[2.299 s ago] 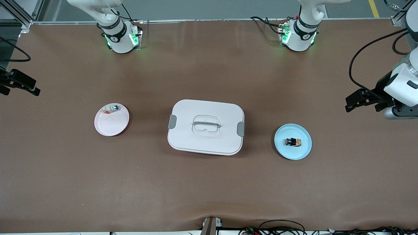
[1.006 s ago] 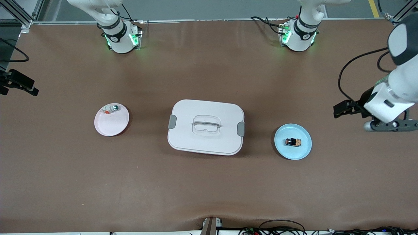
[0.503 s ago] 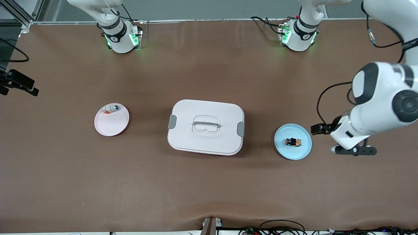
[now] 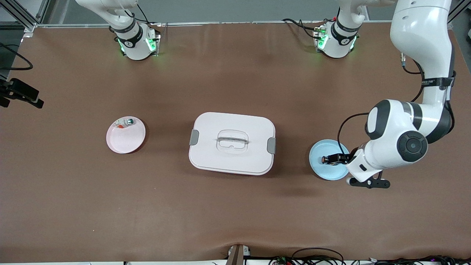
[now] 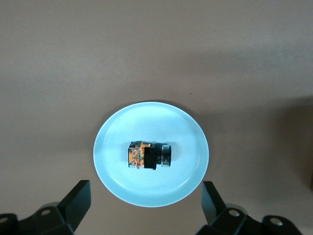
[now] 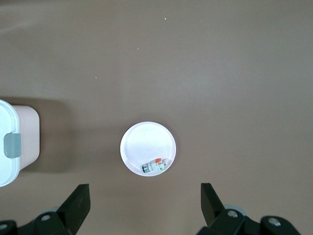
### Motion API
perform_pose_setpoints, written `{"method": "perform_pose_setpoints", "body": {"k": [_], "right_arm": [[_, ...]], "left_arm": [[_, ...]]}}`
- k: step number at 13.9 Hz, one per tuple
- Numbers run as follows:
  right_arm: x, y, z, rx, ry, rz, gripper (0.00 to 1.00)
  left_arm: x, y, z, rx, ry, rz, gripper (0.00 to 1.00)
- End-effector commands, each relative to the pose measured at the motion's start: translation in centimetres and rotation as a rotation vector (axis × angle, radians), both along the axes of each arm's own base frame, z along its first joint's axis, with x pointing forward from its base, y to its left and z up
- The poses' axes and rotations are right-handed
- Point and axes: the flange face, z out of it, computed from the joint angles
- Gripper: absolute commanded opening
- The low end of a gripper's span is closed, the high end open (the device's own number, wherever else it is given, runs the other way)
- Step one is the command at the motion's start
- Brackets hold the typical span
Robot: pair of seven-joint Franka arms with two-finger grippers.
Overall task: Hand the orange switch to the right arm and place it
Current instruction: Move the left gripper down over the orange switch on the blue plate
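Jaws of left gripper (image 5: 145,208) wide open, empty, over orange switch (image 5: 149,155)

Small white piece (image 6: 155,166) on white plate (image 6: 142,142), near plate's rim

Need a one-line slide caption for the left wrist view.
Open left gripper hovers over the orange switch lying on its side on the blue plate.

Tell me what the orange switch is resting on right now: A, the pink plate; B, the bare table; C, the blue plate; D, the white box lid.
C: the orange switch lies on its side in the blue plate, with the open left end effector over that plate and not touching it.
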Motion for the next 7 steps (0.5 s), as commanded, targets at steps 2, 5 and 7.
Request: {"method": "perform_pose_setpoints", "body": {"k": [2, 5, 7], "right_arm": [[-0.3, -0.2, 0.1, 0.002, -0.004, -0.015, 1.0], [-0.3, -0.2, 0.1, 0.002, -0.004, -0.018, 1.0], [-0.4, -0.2, 0.2, 0.002, -0.005, -0.02, 1.0]], "left_arm": [[-1.3, 0.1, -4.1, -0.009, -0.021, -0.005, 1.0], [-1.9, 0.2, -6.3, -0.006, -0.006, -0.006, 1.0], [-2.0, 0.2, -7.5, -0.004, 0.0, -0.006, 1.0]]}}
